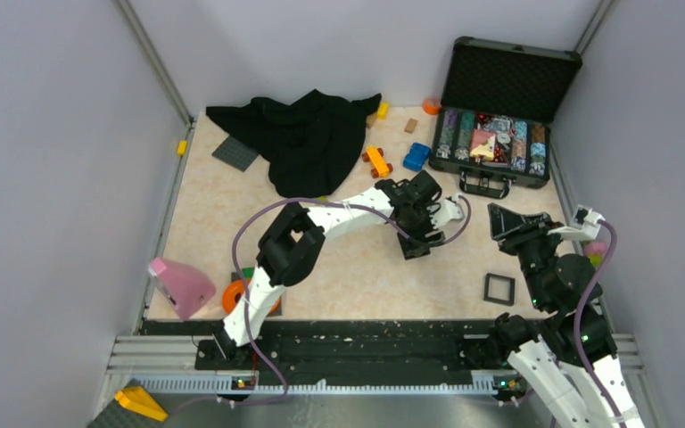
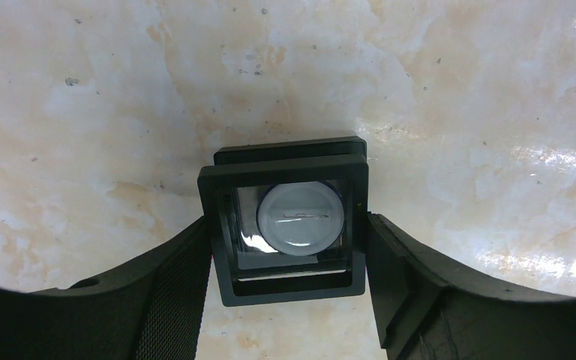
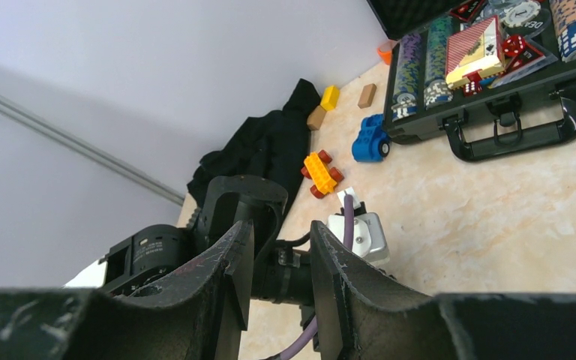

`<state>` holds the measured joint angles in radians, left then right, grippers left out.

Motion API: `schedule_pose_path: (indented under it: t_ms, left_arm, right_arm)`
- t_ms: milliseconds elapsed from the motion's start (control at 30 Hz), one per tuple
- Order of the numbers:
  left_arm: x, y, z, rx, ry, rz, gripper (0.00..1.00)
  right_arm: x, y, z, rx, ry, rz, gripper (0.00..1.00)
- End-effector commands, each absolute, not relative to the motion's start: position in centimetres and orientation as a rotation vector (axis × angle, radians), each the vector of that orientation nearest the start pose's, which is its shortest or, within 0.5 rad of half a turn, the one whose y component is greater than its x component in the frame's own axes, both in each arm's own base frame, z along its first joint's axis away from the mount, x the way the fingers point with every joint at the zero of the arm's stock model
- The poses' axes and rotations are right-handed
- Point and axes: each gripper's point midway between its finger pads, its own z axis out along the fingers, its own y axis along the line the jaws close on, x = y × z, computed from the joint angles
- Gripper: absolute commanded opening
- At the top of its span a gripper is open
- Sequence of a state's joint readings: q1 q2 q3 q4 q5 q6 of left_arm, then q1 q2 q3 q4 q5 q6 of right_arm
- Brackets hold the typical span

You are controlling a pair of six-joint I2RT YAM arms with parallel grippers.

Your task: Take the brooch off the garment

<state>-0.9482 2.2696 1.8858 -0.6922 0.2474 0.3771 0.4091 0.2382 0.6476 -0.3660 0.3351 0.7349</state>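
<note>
Overhead view, table centre taken as dial centre. Marbled beige table (image 1: 339, 285) fills the cell. Black garment (image 1: 308, 134) lies crumpled at 11 o'clock, flat on the surface. An open poker case (image 1: 510, 80) stands at 1 o'clock, lid upright, with rows of coloured chips (image 1: 491, 138) in its tray. The left arm reaches from 7 o'clock across to just right of centre, and its left gripper (image 1: 416, 242) points down at the table. The right arm is folded up at 3 to 4 o'clock; the right gripper (image 3: 281, 225) is raised off the table, its fingers a narrow gap apart with nothing between them. A pink wedge-shaped object (image 1: 181, 285) sits at 8 o'clock by the table edge. An orange toy car (image 1: 376, 161) and a blue toy car (image 1: 416, 156) sit at 12 o'clock, between garment and case. A loose black frame (image 1: 499, 276) lies at 4 o'clock, near the right arm. In the left wrist view, the left fingers (image 2: 169, 289) press against both sides of a black square frame (image 2: 281, 289), clamped on it; I cannot tell whether it is lifted clear of the table. The brooch (image 2: 300, 217), a round silvery-white disc, sits inside that frame behind a clear pane, so it is near dial centre, well apart from the garment.
</note>
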Motion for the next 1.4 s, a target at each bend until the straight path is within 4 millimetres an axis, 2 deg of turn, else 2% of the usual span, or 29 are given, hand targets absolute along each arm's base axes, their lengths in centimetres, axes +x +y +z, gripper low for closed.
schedule_pose_path:
  t_ms: [0,667,1033,1367]
  left_arm:
    - [28.5,-45.3,5.7,1.721,2.013,-0.53,0.57]
    - [27.8,-45.6,5.4,1.737,2.021,-0.564,0.59]
    - [27.9,-45.3,4.6,1.742,2.043,-0.54,0.6]
    - [28.1,-45.5,4.8,1.737,2.033,-0.536,0.63]
  right_arm:
    - [20.9,5.7,31.4,0.512,1.46,0.663,0.35]
    - [20.8,5.7,31.1,0.515,1.467,0.662,0.35]
    - [20.8,5.7,31.2,0.517,1.467,0.664,0.35]
    - [20.8,5.7,31.0,0.517,1.473,0.664,0.35]
